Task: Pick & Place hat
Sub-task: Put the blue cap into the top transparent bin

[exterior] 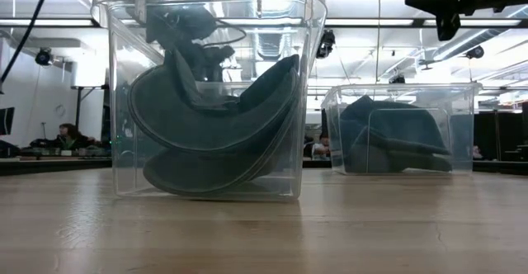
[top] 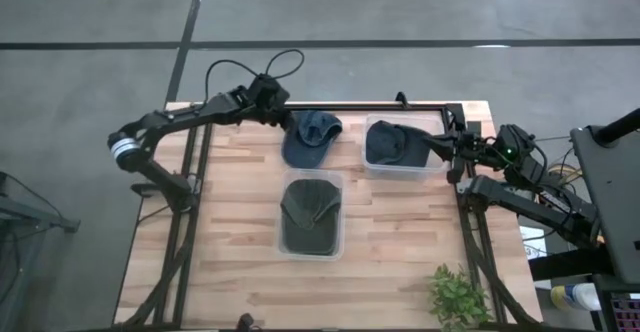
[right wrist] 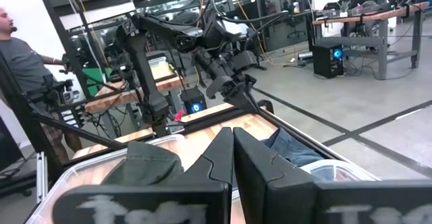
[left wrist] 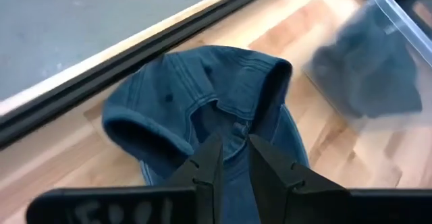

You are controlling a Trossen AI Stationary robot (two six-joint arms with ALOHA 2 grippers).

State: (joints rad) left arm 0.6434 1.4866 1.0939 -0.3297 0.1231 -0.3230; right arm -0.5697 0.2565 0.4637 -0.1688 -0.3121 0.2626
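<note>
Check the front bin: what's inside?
The front bin holds one dark green cap on top of another cap, folded against the walls, brim curled.

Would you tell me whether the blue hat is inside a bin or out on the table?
Out: the blue hat lies on bare wood behind the front bin, left gripper at it.

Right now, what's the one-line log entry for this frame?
left gripper: part open over blue hat, far table edge | right gripper: shut, empty, over right bin | centre bin: two hats inside
</note>
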